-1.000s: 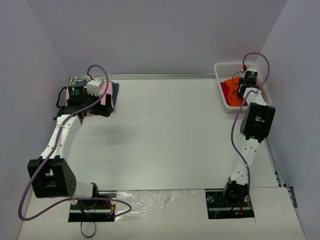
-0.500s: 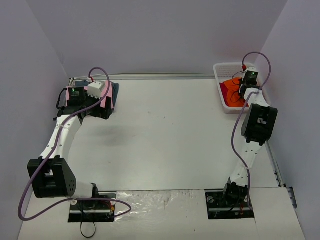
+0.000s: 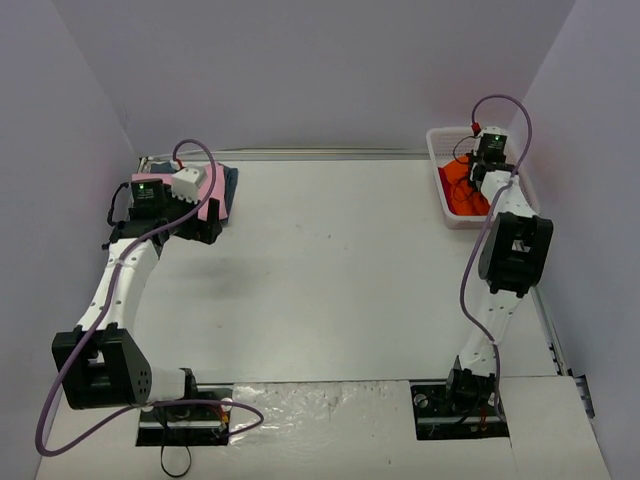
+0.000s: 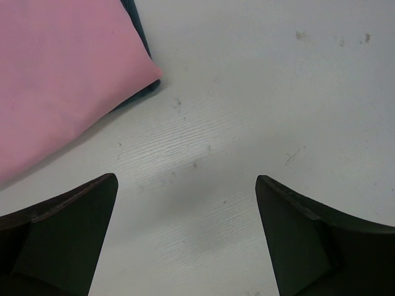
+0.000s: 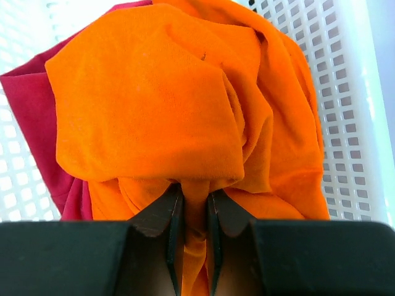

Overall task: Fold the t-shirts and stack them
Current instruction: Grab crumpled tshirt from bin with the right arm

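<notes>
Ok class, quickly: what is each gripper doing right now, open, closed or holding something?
Left gripper: open, holding nothing.
Right gripper: closed on the orange shirt.

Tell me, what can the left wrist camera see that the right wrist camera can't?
Only the left wrist view: a folded pink t-shirt lying on a dark blue-grey t-shirt, the bare table, and the left pincer open above it. Only the right wrist view: an orange t-shirt bunched over a crimson t-shirt in a white basket, with the right pincer shut on an orange fold. Both: t-shirts, with that arm's own pincer at the bottom edge.
</notes>
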You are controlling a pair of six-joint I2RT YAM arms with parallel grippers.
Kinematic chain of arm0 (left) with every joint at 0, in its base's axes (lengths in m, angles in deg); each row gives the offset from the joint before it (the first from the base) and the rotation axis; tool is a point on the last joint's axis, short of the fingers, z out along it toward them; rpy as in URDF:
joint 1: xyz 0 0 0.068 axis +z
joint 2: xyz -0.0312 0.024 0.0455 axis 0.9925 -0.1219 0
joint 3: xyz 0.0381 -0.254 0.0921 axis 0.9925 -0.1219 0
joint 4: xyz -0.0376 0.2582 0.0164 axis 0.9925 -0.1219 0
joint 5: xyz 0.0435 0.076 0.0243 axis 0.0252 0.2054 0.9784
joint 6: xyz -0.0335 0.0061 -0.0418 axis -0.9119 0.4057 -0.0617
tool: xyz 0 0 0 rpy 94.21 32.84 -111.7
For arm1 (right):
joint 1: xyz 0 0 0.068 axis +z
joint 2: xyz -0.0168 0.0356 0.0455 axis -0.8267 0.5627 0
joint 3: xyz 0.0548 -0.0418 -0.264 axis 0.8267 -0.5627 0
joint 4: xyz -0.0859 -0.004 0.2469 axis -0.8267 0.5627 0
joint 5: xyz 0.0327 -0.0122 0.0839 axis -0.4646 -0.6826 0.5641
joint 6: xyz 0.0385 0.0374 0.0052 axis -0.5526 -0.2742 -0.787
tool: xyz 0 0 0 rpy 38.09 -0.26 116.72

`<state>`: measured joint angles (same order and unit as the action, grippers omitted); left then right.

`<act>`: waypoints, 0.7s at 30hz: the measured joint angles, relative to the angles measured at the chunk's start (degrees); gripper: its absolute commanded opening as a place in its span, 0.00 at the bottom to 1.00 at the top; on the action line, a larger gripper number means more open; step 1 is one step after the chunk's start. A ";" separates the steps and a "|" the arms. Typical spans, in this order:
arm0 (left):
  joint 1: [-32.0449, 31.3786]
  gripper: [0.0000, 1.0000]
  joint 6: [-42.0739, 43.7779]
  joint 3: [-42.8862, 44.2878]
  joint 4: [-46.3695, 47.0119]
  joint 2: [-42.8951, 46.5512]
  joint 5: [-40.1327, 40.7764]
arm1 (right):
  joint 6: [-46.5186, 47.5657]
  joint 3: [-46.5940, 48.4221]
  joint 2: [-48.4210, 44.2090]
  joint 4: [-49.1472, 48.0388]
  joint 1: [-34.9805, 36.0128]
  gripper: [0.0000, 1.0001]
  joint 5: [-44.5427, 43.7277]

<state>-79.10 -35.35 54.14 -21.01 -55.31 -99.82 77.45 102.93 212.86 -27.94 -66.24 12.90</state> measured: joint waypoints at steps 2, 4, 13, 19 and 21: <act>0.15 0.94 -0.02 -0.48 0.00 0.00 -0.17 | 0.28 1.03 0.76 0.66 0.57 0.00 -1.27; 0.33 0.94 -0.02 -0.79 -0.04 0.00 -0.55 | 0.70 2.03 1.55 1.09 1.55 0.00 -2.84; 1.75 0.94 -0.04 -1.88 0.42 0.13 -1.51 | 2.99 6.99 2.86 3.26 9.18 0.00 -9.90; 1.79 0.94 -0.07 -2.29 0.48 0.15 -1.64 | 0.39 11.47 2.86 5.68 10.84 0.00 -13.70; 1.79 0.94 -0.07 -2.29 0.48 0.15 -1.90 | -1.64 12.31 2.43 6.75 10.54 0.00 -14.95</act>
<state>-77.31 -35.41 51.84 -20.53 -55.16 -101.72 75.81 115.24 215.28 -21.19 -55.70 -2.05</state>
